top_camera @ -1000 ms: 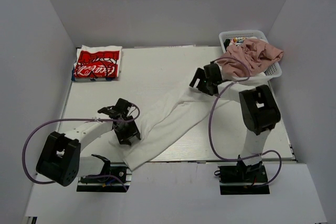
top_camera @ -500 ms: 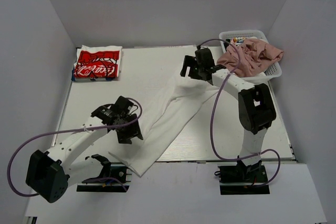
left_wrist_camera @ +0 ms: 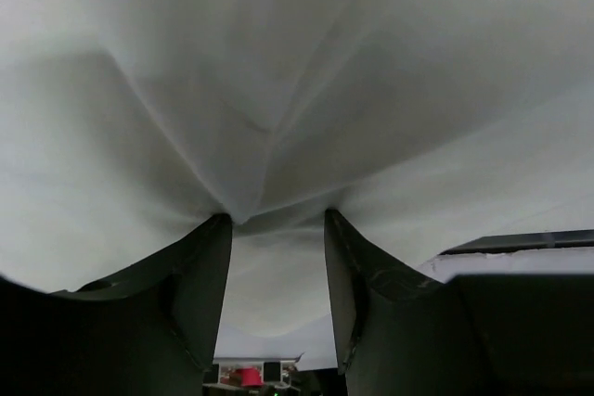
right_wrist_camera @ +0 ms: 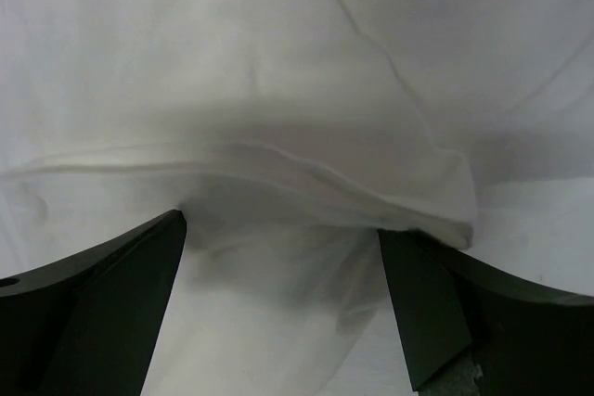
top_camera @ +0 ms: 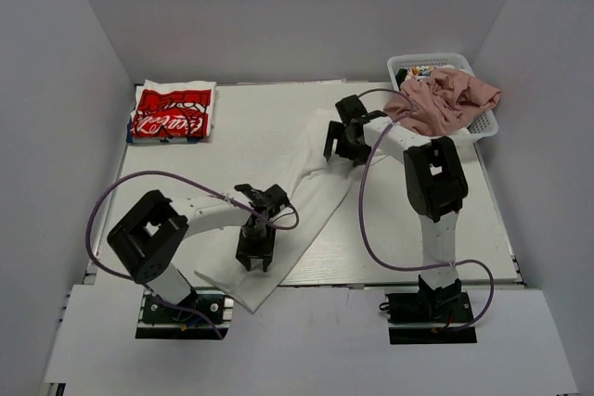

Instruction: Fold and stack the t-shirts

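**Left gripper** (left_wrist_camera: 271, 217): jaws half open over a pucker of the plain white t-shirt (top_camera: 306, 194). Creases fan out beyond the tips, and the pucker itself lies in shadow.

**Right gripper** (right_wrist_camera: 278, 229): jaws wide apart, with a rolled hem of the same shirt lying loose between them.

Both wrist views show part of the shirt's edge.

The overhead view was bright and evenly lit from above, sharp across the table (top_camera: 251, 118), with only faint soft shadows beneath the arms (top_camera: 209, 210). Both wrist views were dimmer. The white t-shirt (left_wrist_camera: 278, 90) filled most of them in grey shade, slightly soft, but the dark fingers (left_wrist_camera: 186, 294) were sharp.
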